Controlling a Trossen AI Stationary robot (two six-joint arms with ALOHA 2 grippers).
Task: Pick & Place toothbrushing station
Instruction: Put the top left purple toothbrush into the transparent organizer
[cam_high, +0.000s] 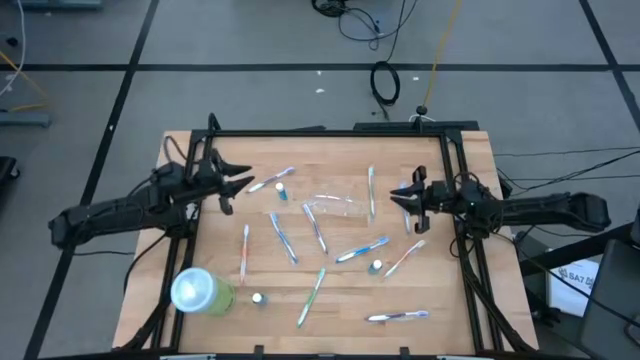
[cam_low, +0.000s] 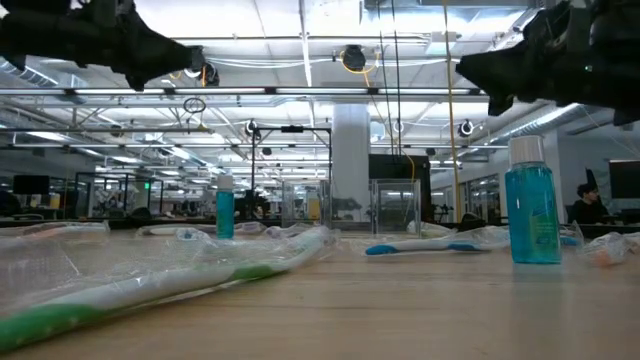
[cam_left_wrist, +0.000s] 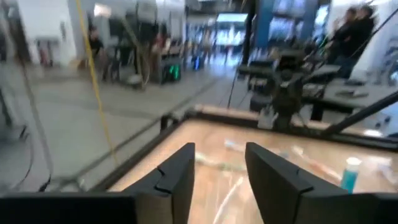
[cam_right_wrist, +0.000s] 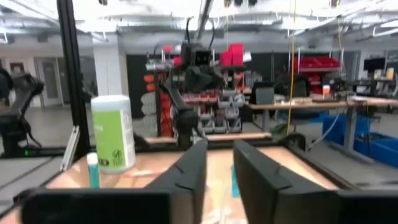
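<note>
A clear plastic item (cam_high: 335, 207) lies at the middle of the wooden table. Around it, several slim toothbrushes lie flat, among them a blue one (cam_high: 362, 250), a pink one (cam_high: 245, 252) and a green one (cam_high: 312, 297) (cam_low: 150, 290). Small teal bottles with white caps (cam_high: 282, 191) (cam_high: 376, 266) (cam_low: 531, 205) stand upright among them. My left gripper (cam_high: 245, 178) (cam_left_wrist: 219, 149) hovers open above the table's far left part. My right gripper (cam_high: 398, 197) (cam_right_wrist: 219, 146) hovers above the right part, open by a narrow gap. Neither has anything between its fingers.
A white and lime-green canister with a pale round top (cam_high: 200, 292) (cam_right_wrist: 114, 132) stands at the near left corner. A black frame (cam_high: 330, 132) runs along the table's far edge and down both sides. People show in the room beyond the table.
</note>
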